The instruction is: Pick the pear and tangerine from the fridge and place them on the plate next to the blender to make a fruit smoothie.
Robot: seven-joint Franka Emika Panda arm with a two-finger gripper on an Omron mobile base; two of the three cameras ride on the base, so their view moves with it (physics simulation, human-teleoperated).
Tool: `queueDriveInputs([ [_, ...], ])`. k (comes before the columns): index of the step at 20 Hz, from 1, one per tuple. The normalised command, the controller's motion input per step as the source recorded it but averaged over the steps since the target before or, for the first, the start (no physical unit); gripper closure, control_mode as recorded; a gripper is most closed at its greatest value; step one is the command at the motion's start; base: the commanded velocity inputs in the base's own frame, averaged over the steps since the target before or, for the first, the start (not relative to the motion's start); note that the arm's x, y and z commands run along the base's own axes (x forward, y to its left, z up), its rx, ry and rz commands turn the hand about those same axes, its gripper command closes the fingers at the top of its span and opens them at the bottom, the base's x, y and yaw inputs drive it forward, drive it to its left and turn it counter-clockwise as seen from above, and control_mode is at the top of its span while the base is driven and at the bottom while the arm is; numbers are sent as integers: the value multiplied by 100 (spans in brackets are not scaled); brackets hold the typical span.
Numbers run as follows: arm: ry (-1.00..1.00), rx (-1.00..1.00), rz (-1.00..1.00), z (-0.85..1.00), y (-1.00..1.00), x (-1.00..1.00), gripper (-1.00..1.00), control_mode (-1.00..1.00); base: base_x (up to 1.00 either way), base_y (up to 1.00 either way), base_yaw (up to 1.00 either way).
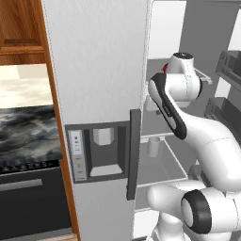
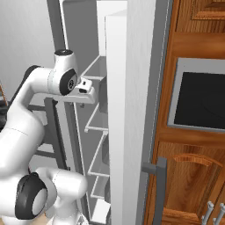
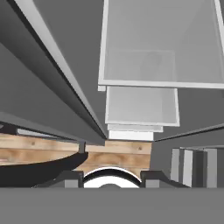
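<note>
The fridge (image 1: 99,70) stands with its left door shut, showing the dispenser panel (image 1: 101,150) and the dark handle (image 1: 134,153). Its right side is open, and my arm reaches in among the pale shelves (image 2: 94,127). In the hand view my gripper (image 3: 110,180) looks down past stacked grey shelves (image 3: 157,65) to the wooden floor. It is open, its fingertips (image 3: 70,178) wide apart with nothing between them. A small red patch (image 1: 165,67) shows behind my wrist; I cannot tell what it is. The pear, tangerine, plate and blender are out of view.
A white cup-like item (image 1: 153,146) stands on a middle shelf. Door racks (image 1: 230,66) hang at the far right of the open fridge. A black oven (image 1: 28,188) sits left of the fridge, and a wooden cabinet with a dark inset panel (image 2: 200,99) lies to the right.
</note>
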Motion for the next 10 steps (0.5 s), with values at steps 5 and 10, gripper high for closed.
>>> queueDriveInputs([
  [5, -9, 0, 0, 3, 0, -12, -100, -100, 0, 0, 0],
  [10, -27, 0, 0, 18, -1, -47, -100, -100, 0, 0, 0],
])
